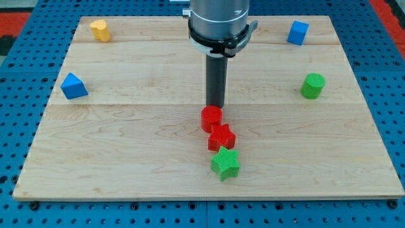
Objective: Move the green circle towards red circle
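- Rod tip (pixel 216 104) down on wooden bench (pixel 126 145), just above red circle (pixel 211 118).
- No hand fitted, so no grip state to tell.
- Green circle (pixel 312 85) far right, well apart.
- Red star (pixel 222 137), green star (pixel 225 164) below red circle.

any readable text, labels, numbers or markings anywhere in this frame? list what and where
None: no word, label, brand, number or sign shows anywhere.
The wooden board is bare wood grain.
The blocks, including the green circle and red circle, are plain coloured.
The arm's metal collar above my tip carries no legible marking.
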Motion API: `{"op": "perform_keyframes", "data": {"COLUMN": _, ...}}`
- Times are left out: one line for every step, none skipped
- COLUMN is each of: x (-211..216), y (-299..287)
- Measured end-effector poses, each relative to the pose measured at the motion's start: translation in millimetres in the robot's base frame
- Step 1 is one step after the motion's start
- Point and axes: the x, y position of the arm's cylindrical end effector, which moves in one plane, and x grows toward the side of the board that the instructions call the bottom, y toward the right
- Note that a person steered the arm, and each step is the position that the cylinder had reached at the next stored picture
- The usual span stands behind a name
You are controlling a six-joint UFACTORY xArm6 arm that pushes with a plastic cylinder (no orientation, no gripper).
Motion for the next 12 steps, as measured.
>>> {"op": "perform_keyframes", "data": {"x": 0, "y": 32}}
{"op": "perform_keyframes", "data": {"x": 0, "y": 122}}
{"op": "perform_keyframes", "data": {"x": 0, "y": 198}}
{"op": "perform_keyframes", "data": {"x": -28, "y": 237}}
{"op": "perform_keyframes", "data": {"x": -58, "y": 197}}
{"op": "perform_keyframes", "data": {"x": -60, "y": 111}}
{"op": "perform_keyframes", "data": {"x": -60, "y": 67}}
{"op": "perform_keyframes", "data": {"x": -66, "y": 133}}
{"op": "perform_keyframes", "data": {"x": -52, "y": 205}}
{"op": "perform_keyframes", "data": {"x": -26, "y": 182}}
{"op": "perform_keyframes", "data": {"x": -17, "y": 115}}
{"op": "perform_keyframes", "data": {"x": -16, "y": 60}}
